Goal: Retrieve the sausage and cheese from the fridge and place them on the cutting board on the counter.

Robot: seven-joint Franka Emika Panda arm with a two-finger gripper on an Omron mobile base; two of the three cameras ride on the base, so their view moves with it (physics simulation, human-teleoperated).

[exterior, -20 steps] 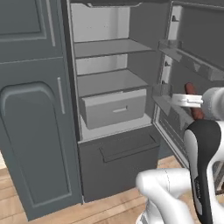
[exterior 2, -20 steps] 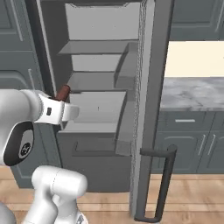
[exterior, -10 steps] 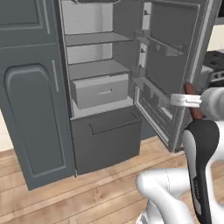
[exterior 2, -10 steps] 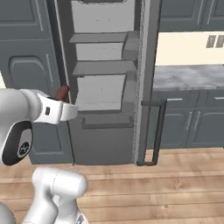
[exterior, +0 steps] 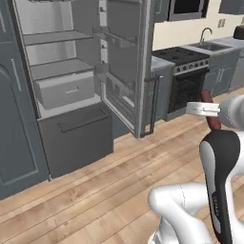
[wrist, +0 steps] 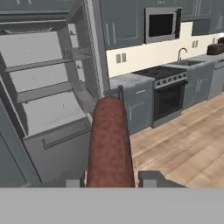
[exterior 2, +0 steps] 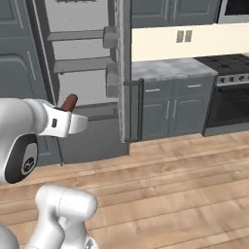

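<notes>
Pincer (wrist: 109, 178) clamped on the sausage (wrist: 110, 144), which stands up between the two fingertips (wrist: 74, 178); its reddish end pokes above the white hand in the right base view. Fridge (exterior: 71, 86) open at 10 o'clock in the left base view, door swung wide. Marble bench (exterior 2: 165, 68) at 1 o'clock in the right base view, beside the stove (exterior 2: 228, 92).

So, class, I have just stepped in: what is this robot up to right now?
The arm's gripper is shut on the sausage, a reddish-brown cylinder sticking out past its fingers. The fridge stands open beside it, shelves and drawer showing. To the right, a marble counter runs towards the stove. The sausage has not been put down yet.
</notes>
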